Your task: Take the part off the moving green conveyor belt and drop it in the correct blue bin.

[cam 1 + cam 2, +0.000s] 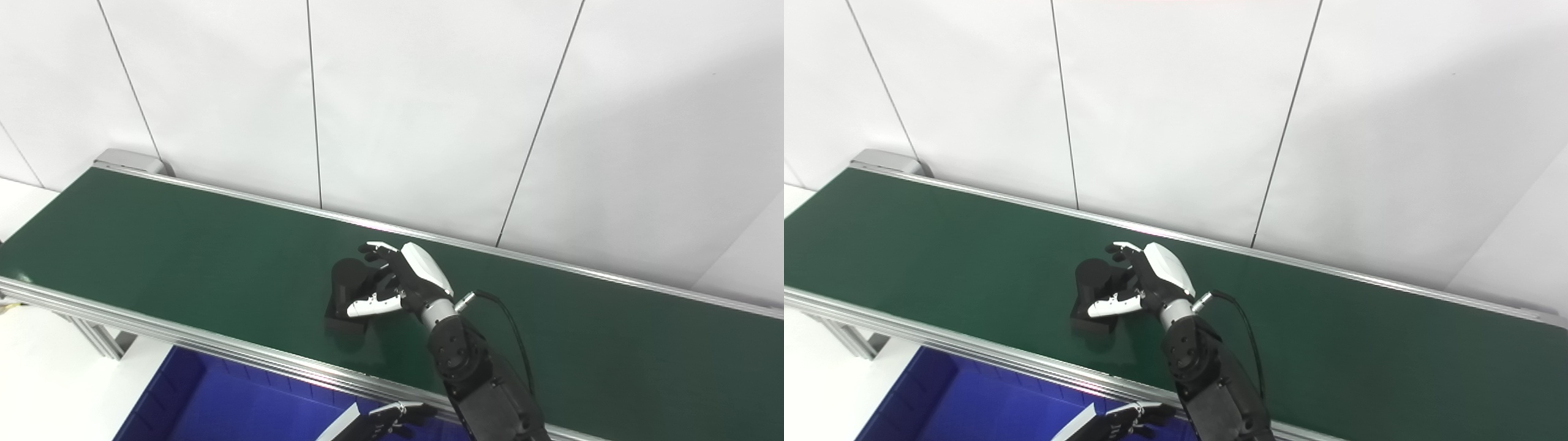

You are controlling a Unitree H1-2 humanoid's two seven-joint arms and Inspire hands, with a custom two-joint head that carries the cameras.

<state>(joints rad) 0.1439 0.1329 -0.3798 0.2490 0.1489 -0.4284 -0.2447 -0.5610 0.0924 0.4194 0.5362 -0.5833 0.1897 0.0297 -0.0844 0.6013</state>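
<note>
Right arm enters from 5 o'clock and reaches up and left over the green conveyor belt (153, 245). Right hand (401, 278) is turned palm toward 9 o'clock, fingers (375, 248) part open and held clear beyond the far side of the black part (346, 300) and thumb (367, 305) laid across its near face; the grasp is not yet closed. Part sits on the belt at mid-width, at 9 o'clock of the palm, touching it. Left hand (392, 419) is low at 6 o'clock, over the blue bin (184, 398), fingers bent, state unclear.
</note>
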